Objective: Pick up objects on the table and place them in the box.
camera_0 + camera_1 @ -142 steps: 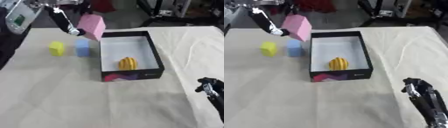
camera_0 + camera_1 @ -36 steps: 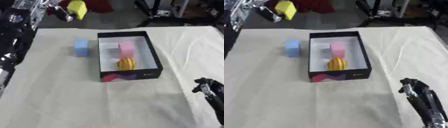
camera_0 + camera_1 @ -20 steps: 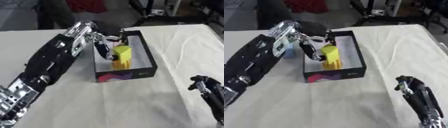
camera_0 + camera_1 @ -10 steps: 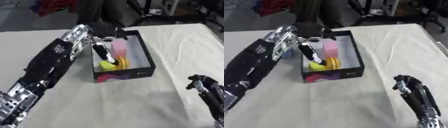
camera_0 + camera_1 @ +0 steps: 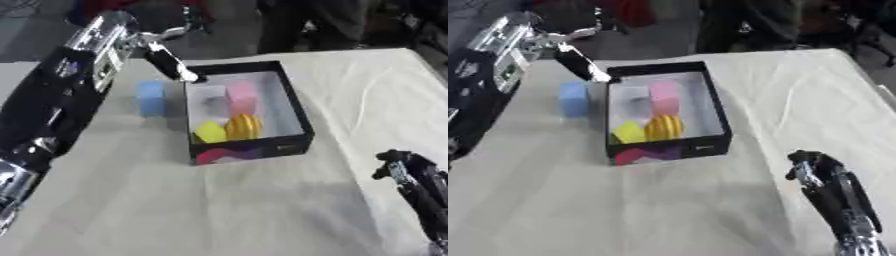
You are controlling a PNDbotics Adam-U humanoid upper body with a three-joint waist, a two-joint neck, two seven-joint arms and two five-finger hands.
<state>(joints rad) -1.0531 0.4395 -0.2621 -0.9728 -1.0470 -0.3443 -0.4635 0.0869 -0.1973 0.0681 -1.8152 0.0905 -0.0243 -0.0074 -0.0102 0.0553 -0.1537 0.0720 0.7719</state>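
Observation:
A black box (image 5: 297, 116) stands in the middle of the table. Inside it lie a pink block (image 5: 241, 94), a yellow block (image 5: 210, 132) and a yellow-orange striped object (image 5: 244, 126). A blue block (image 5: 151, 97) sits on the cloth just left of the box. My left hand (image 5: 171, 63) hangs above the box's far left corner with straight fingers and holds nothing. My right hand (image 5: 819, 170) rests at the lower right, fingers relaxed, away from the box.
A cream cloth (image 5: 350, 90) covers the table, with free room to the right of the box and in front of it. A person's dark-clothed legs and a chair show beyond the far edge.
My left hand has let the yellow block go inside the box and drawn back up to the far left corner. The camera has shifted. The right hand stays put.

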